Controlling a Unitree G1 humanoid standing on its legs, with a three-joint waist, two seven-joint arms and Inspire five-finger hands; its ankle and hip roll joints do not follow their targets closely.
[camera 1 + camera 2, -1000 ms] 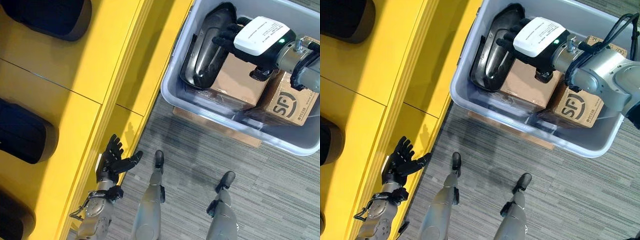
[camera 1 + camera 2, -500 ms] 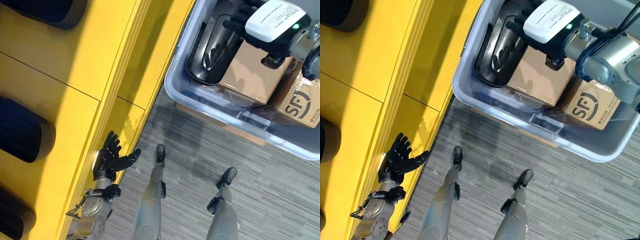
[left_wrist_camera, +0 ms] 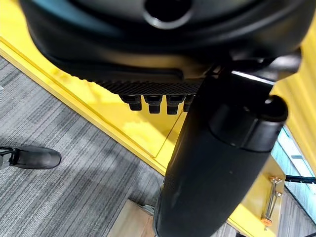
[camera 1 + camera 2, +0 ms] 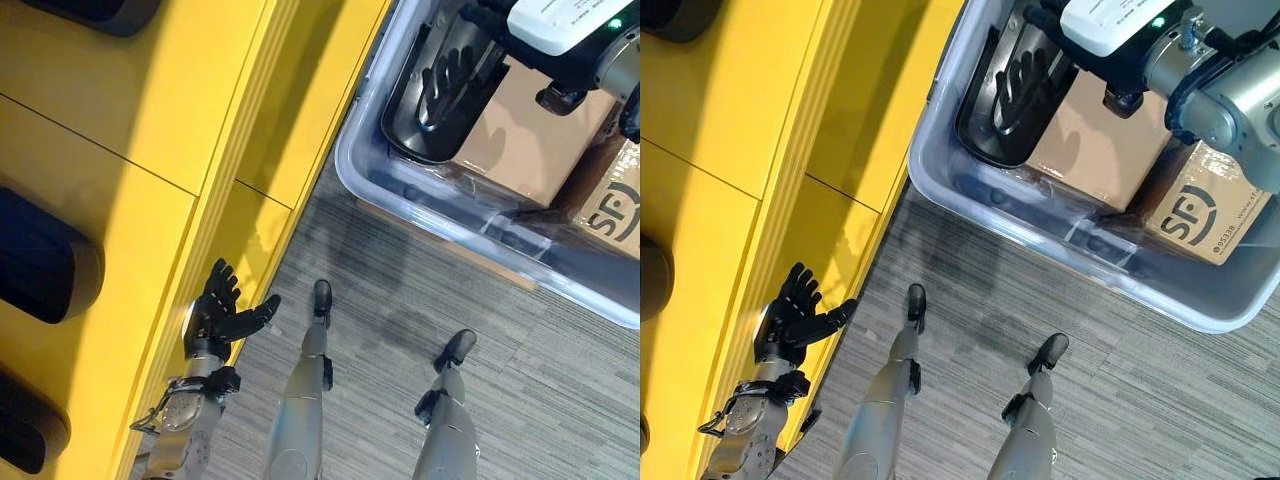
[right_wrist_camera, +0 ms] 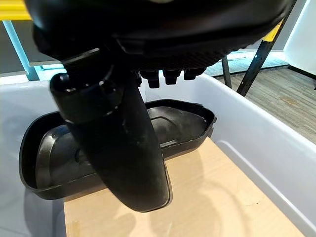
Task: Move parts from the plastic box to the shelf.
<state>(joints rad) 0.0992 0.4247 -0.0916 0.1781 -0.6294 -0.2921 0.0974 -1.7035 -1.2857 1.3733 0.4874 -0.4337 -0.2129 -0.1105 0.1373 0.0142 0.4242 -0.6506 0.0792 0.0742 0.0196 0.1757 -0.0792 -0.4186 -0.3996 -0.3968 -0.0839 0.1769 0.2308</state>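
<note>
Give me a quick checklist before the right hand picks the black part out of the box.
1. Black part in the plastic box, leaning on a cardboard box: ok.
2. Right hand over the part: ok.
3. Right hand has a hold on the part: not ok; the fingers look straight and above it.
4. Left hand open and holding nothing, by the yellow shelf: ok.
5. Free space on the shelf among the black parts already there: ok.

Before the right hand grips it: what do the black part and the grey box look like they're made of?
Black tray-shaped part: looks like glossy moulded plastic; it mirrors the fingers above it. Grey box: opaque plastic with a smooth, rounded rim.
</note>
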